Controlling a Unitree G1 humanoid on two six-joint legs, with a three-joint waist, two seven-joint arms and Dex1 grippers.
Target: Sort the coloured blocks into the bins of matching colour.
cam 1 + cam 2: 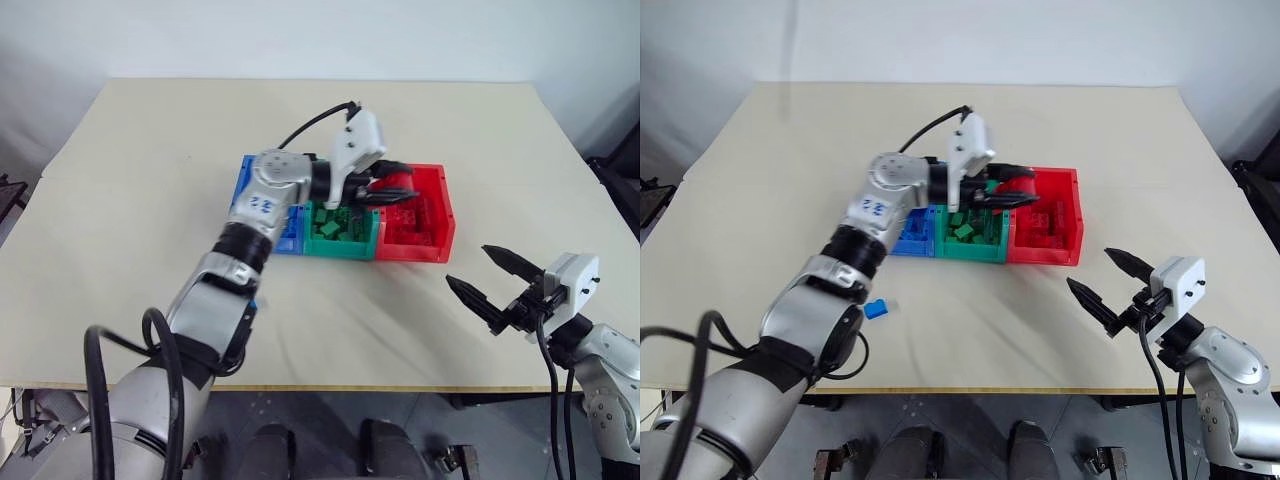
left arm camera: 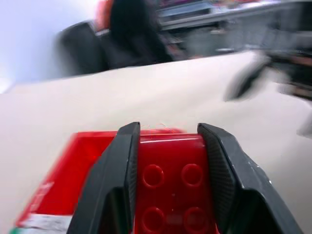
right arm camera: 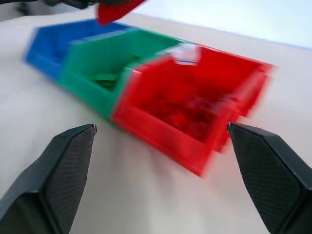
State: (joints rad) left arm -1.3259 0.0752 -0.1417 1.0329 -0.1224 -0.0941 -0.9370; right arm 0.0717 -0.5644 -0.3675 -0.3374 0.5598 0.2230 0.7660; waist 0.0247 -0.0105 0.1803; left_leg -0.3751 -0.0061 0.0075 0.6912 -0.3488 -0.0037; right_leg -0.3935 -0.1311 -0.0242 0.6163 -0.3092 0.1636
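Three joined bins sit mid-table: the blue bin (image 1: 243, 185), the green bin (image 1: 345, 246) holding several green blocks (image 1: 335, 228), and the red bin (image 1: 432, 215) holding red blocks (image 1: 405, 225). My left gripper (image 1: 395, 185) hovers level above the seam between the green and red bins. It is shut on a red studded block (image 2: 170, 185), with the red bin (image 2: 63, 180) below it. One blue block (image 1: 876, 309) lies on the table near the front, beside my left arm. My right gripper (image 1: 490, 280) stands open and holds nothing, right of the bins and nearer the front edge, pointing at them.
The beige table (image 1: 150, 160) stretches wide around the bins on every side. Its front edge (image 1: 400, 388) runs just below my right gripper. A dark object (image 1: 620, 165) stands beyond the table's right edge.
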